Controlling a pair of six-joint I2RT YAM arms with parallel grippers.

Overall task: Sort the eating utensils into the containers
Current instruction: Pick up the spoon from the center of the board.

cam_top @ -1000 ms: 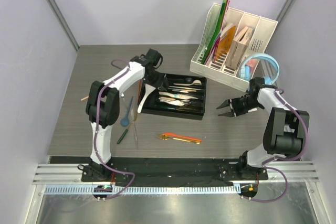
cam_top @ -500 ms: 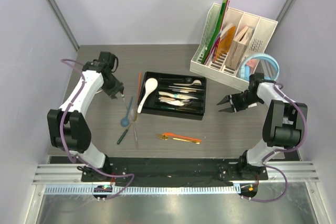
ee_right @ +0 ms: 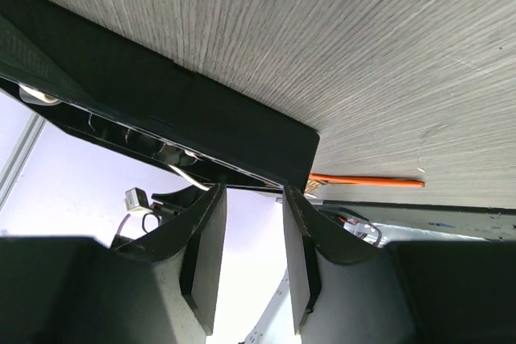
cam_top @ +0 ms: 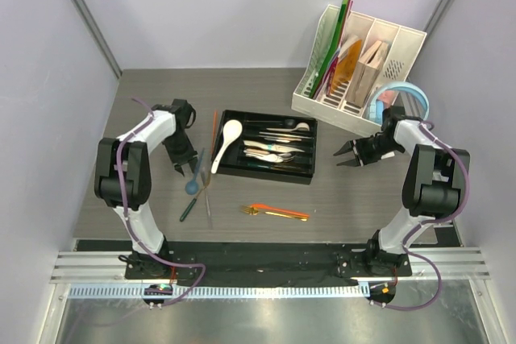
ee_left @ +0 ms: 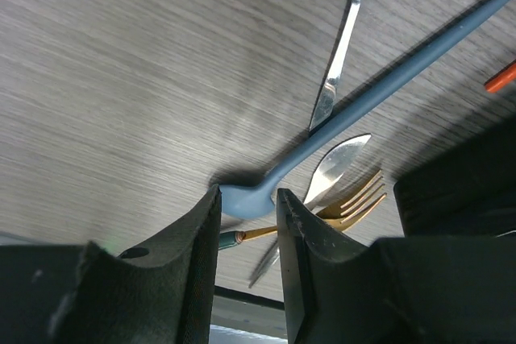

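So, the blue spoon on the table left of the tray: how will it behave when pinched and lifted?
The blue spoon looks matte and slim, probably light plastic, perhaps slightly flexible. Its long handle lies across a steel utensil, so lifting could nudge that. Pinched at the rounded bowl, where the fingers stand now, it might swivel or droop.

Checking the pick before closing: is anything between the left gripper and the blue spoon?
Nothing visible. The left gripper straddles the bowl of the blue spoon; a steel utensil crosses under its handle and a gold fork lies beside the bowl.
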